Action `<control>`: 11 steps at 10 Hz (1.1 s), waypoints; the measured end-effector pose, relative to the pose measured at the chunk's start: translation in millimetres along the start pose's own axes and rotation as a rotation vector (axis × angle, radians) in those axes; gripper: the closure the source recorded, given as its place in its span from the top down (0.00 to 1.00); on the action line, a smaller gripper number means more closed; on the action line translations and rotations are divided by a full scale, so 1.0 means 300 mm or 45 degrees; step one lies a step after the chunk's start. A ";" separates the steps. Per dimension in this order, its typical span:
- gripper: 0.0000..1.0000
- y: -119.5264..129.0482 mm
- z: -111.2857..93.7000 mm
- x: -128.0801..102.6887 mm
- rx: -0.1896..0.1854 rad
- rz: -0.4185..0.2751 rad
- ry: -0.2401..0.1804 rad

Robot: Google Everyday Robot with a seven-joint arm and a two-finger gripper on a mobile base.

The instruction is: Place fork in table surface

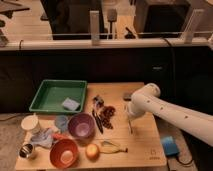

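One step looks left: the release. Nearest the camera, at about 6 o'clock on the light tan rectangular wooden table surface (145, 145), lie a yellow banana (114, 147), a round orange fruit (92, 151) and a red plastic bowl (63, 153). A small dark printed mark (153, 152) sits in the 5 o'clock corner.

Farther in, towards 3 o'clock, the white arm's two-finger gripper (129, 116) hangs low over bare wood. It is closed on the small slim silvery metal fork (131, 126), which points roughly straight down from it. Whether the fork's tip touches the wood cannot be told. The fork has been brought over open tabletop, clear of the purple bowl (81, 125) and the longer dark-handled utensil (97, 121) at the centre. What likely remains is lowering it, letting go and withdrawing.

Farthest, at 10 o'clock, is the green rectangular tray (50, 82).
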State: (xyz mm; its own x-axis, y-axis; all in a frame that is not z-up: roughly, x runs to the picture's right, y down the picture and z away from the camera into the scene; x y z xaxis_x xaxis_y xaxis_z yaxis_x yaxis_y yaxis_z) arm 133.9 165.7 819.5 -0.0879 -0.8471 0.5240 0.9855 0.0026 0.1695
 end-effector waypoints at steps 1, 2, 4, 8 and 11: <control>0.21 -0.008 0.024 0.003 -0.005 0.007 -0.015; 0.33 -0.009 0.043 0.007 -0.020 0.015 -0.024; 0.51 -0.009 0.065 0.011 -0.033 0.024 -0.034; 0.80 0.005 0.134 0.030 -0.031 0.056 -0.081; 0.80 0.012 0.152 0.046 -0.028 0.072 -0.097</control>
State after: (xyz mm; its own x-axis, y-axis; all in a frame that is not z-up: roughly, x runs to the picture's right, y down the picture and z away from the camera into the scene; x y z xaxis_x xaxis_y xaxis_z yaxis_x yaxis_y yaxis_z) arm 129.7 178.1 865.5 -0.0420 -0.8030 0.5945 0.9921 0.0369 0.1199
